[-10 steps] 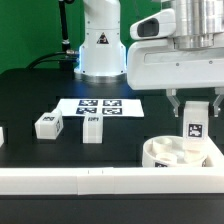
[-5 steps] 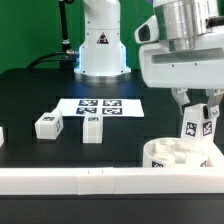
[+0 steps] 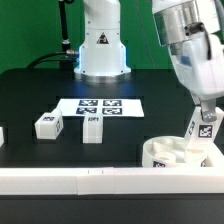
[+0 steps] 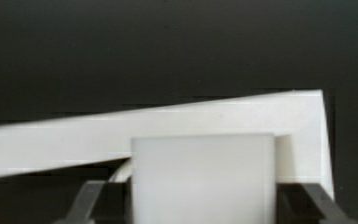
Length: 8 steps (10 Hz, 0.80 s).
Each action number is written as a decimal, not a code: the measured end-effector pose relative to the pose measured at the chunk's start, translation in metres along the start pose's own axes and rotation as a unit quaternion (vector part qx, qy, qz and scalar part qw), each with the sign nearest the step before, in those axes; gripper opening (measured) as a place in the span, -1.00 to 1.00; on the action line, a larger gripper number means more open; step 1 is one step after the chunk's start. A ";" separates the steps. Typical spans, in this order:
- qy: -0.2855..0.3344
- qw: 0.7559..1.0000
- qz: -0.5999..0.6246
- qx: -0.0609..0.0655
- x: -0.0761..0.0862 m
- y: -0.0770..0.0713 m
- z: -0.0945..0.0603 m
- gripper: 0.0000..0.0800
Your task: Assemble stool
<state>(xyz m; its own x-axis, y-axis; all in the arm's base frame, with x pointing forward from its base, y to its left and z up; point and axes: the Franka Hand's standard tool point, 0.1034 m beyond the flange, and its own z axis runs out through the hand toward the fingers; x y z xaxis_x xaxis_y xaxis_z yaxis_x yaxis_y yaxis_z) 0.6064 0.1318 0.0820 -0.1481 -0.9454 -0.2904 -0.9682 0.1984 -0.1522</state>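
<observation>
Stool seat disc point(image 3: 170, 153) is lying just behind the long white rail point(image 3: 90, 180), toward the exterior view's right. My gripper point(image 3: 203, 113) is clenching 1 stool leg point(image 3: 206, 127) between its 2 fingers point(image 4: 98, 200), holding it tilted with its lower end meeting the disc. I cannot tell whether it is sitting in a socket. Farther back, 2 loose legs point(image 3: 47, 125) point(image 3: 92, 128) are resting near each other on the black table point(image 3: 30, 90), toward the exterior view's left. Beyond them the marker board point(image 3: 100, 105) is lying flat, in front of the arm's base point(image 3: 101, 50).
</observation>
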 end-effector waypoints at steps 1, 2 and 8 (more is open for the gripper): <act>-0.001 1.000 0.006 0.000 -0.001 0.001 0.000 -0.15; -0.001 0.999 -0.033 -0.006 -0.001 0.001 -0.001 0.26; -0.015 0.957 -0.290 -0.018 -0.013 -0.007 -0.008 0.62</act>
<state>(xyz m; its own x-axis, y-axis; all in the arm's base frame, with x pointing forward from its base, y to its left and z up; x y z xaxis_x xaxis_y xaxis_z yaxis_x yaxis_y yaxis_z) 0.6135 0.1409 0.0946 0.4216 -0.8860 -0.1933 -0.8921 -0.3669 -0.2638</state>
